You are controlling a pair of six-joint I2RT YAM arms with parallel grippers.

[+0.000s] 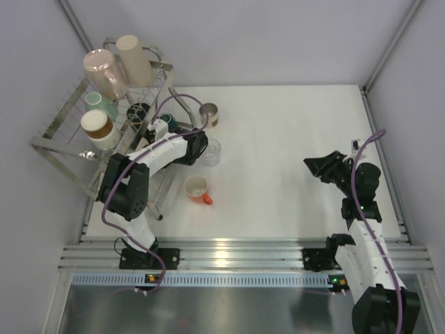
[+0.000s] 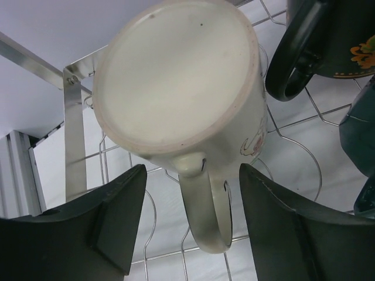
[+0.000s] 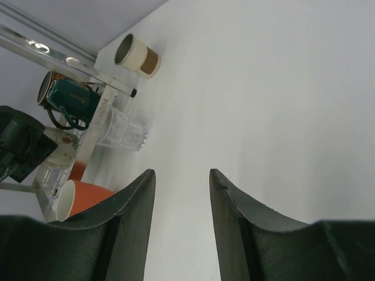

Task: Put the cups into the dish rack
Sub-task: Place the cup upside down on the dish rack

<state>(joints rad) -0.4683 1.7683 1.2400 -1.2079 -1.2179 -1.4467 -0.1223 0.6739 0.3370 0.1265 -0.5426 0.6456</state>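
While the cream mug [image 2: 176,82] sits bottom-up on the wires of the dish rack [image 1: 62,149], at the upper left of the overhead view, the left gripper [image 2: 192,175] has its fingers spread wide. One stands on each side of the mug's handle [image 2: 202,211], and neither appears to touch it. This looks like the release end of a placement, so what counts now is leaving without disturbing anything.

The handle points straight down the gap between the fingers. The clean exit is a straight pull back along that line, fingers kept wide and the wrist not turned, since a twist could hook the loop and drag the mug off its wires. A dark teal mug [image 2: 334,35] hangs close at the upper right of the wrist view, so drifting that way should be avoided. Whether the cream mug is seated firmly cannot be told from here.

The right gripper [image 3: 181,175] hovers over the bare table [image 3: 281,117] at the right of the overhead view, fingers apart and empty. Three cups wait on the table near the rack: a cream-and-brown cup [image 1: 208,113], a clear glass [image 1: 211,152] and an orange cup [image 1: 198,189].
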